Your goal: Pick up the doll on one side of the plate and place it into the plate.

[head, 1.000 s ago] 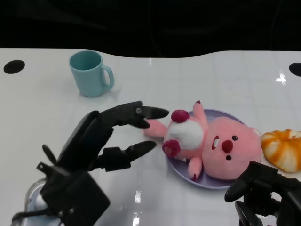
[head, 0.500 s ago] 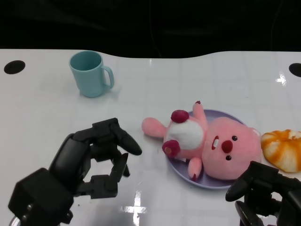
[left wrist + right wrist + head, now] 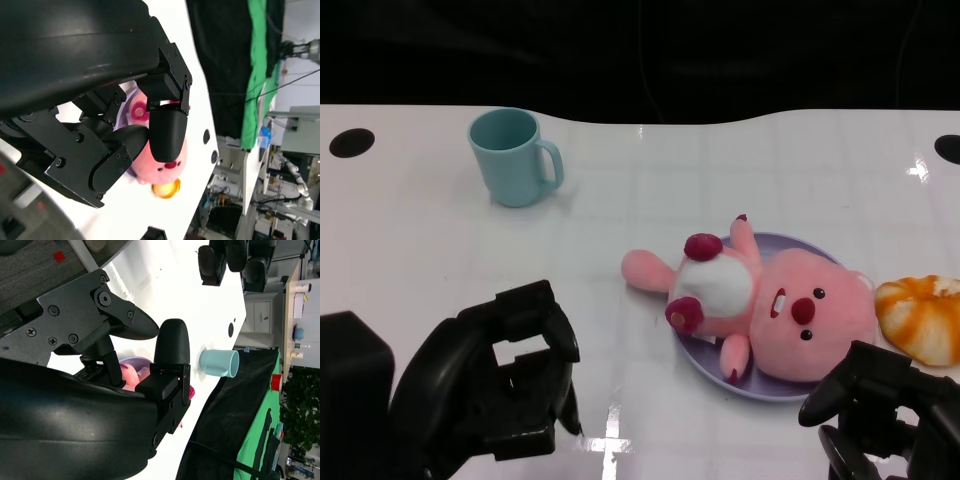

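Worktop (image 3: 740, 160): we saw the white surface carrying the plate, the doll, a teal mug (image 3: 513, 156) far from the robot and an orange-and-white toy (image 3: 922, 317) just right of the plate.
Change: over the last second we watched the left robot hand (image 3: 505, 385) pull back from the doll's side toward the robot's body, its fingers folding inward as it went; the doll and the plate did not shift.
Meaning: we judged the placing done, with the retreat as the closing move.
Plate (image 3: 703, 364): it lay lilac and flat, right of centre.
Doll (image 3: 760, 305): the pink plush lay on its back in the plate, 1 limb trailing over the left rim onto the worktop.
Left robot hand: it was clenched on nothing, well apart from the doll, which lay ahead and to its right.
Right robot hand (image 3: 880, 410): it held nothing, fingers curled in, near the plate's front edge and just short of the doll.
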`<control>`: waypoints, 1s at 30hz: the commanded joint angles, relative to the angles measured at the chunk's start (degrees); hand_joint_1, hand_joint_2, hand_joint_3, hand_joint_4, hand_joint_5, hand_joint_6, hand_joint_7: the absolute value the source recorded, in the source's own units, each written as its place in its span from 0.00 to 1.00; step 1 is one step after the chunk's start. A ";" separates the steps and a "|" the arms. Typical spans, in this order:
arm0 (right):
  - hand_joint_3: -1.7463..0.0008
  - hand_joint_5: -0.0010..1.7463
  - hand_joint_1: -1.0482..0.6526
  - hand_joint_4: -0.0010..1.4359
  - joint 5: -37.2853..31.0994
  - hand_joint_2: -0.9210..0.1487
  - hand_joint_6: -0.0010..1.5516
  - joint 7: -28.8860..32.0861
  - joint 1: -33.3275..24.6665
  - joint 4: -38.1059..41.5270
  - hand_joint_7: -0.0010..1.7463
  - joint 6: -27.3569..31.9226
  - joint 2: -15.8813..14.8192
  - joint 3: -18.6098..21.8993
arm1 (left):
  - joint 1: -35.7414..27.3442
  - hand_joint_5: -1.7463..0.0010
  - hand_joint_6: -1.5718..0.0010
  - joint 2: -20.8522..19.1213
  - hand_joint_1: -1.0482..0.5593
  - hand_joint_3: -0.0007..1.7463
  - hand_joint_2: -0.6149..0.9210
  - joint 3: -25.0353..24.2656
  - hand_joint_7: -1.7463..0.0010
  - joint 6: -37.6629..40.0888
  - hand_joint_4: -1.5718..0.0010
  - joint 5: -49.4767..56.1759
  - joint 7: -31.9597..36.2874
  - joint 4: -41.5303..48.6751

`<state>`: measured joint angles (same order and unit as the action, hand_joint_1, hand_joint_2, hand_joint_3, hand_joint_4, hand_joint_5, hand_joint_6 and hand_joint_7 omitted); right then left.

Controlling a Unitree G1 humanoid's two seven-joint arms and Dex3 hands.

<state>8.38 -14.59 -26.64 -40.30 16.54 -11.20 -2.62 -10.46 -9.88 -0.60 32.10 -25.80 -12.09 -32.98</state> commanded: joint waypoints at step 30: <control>0.41 0.99 0.46 0.46 0.24 0.31 0.37 -0.35 -1.70 1.73 0.78 -4.62 -0.55 0.99 | 0.86 0.00 0.55 -1.43 0.56 0.83 0.67 -2.61 0.00 8.95 0.43 -5.83 -4.38 7.11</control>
<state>8.38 -14.95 -28.12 -38.62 12.20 -11.20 -2.28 -9.48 -10.54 -3.30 42.16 -32.05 -15.60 -26.00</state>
